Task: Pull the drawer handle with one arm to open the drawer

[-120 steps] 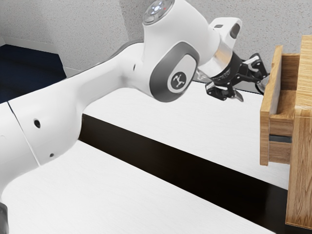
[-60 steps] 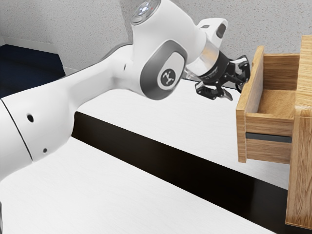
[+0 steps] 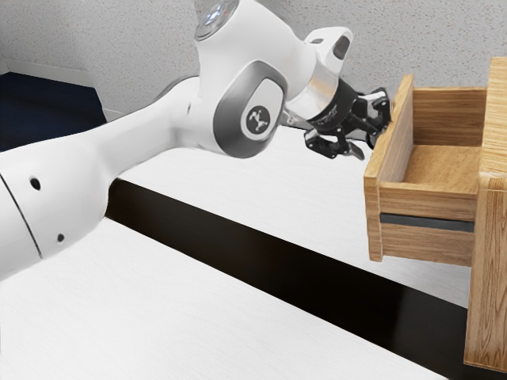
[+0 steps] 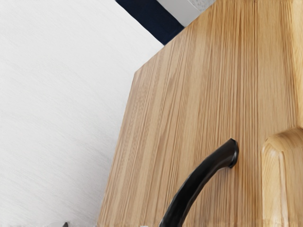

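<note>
- Gripper [image 3: 377, 119] pressed up against the drawer [image 3: 420, 202] front, on the side away from the cabinet [image 3: 487, 277]; contact spot hidden by the black hand, so cannot tell whether clamped or spread.
- Handle [image 4: 201, 182] hidden behind the gripper in the exterior view. In the wrist view, a black curved bar with one end fixed into the drawer front; other end cut off at the frame edge.
- Cabinet cut off at the exterior view's right edge, only a strip of it visible.
- Drawer of light grained wood, pulled well out of the cabinet toward the arm [image 3: 158, 150], inner floor and side wall exposed, dark strip along the middle of the side wall's outer face.
- Hanging out of the cabinet above the white table [image 3: 238, 317], not touching it.
</note>
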{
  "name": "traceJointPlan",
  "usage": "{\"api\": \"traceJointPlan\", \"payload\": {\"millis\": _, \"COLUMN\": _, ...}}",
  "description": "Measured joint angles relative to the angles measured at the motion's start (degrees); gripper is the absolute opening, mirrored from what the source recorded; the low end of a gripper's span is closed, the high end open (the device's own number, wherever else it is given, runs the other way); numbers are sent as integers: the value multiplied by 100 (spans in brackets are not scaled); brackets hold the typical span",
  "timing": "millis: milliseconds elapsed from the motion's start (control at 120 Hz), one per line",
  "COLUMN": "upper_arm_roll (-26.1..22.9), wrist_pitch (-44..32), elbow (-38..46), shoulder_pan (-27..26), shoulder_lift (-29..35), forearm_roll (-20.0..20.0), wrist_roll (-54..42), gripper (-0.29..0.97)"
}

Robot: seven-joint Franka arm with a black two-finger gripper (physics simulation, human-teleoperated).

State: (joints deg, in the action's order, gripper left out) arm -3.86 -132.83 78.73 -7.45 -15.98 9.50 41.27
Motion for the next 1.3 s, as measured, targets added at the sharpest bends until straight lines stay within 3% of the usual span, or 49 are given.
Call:
{"api": "traceJointPlan", "payload": {"millis": 525, "upper_arm_roll": -62, "wrist_pitch": 115, "elbow": 253, "shoulder_pan": 170, "shoulder_lift": 164, "forearm_roll": -708, "wrist_roll": 404, "gripper": 40}}
{"api": "traceJointPlan", "payload": {"millis": 642, "upper_arm_roll": -46, "wrist_pitch": 110, "elbow": 251, "shoulder_pan": 244, "shoulder_lift": 154, "forearm_roll": -652, "wrist_roll": 490, "gripper": 40}}
{"api": "traceJointPlan", "payload": {"millis": 808, "upper_arm_roll": -18, "wrist_pitch": 8, "elbow": 254, "shoulder_pan": 351, "shoulder_lift": 189, "forearm_roll": -91, "wrist_roll": 311, "gripper": 42}}
{"api": "traceJointPlan", "payload": {"millis": 917, "upper_arm_roll": -22, "wrist_pitch": -36, "elbow": 305, "shoulder_pan": 361, "shoulder_lift": 250, "forearm_roll": -7, "wrist_roll": 159, "gripper": 41}}
{"api": "traceJointPlan", "payload": {"millis": 1133, "upper_arm_roll": -4, "wrist_pitch": -24, "elbow": 606, "shoulder_pan": 382, "shoulder_lift": 449, "forearm_roll": -82, "wrist_roll": 82, "gripper": 42}}
{"api": "traceJointPlan", "payload": {"millis": 1300, "upper_arm_roll": -3, "wrist_pitch": 41, "elbow": 719, "shoulder_pan": 427, "shoulder_lift": 516, "forearm_roll": -412, "wrist_roll": 216, "gripper": 41}}
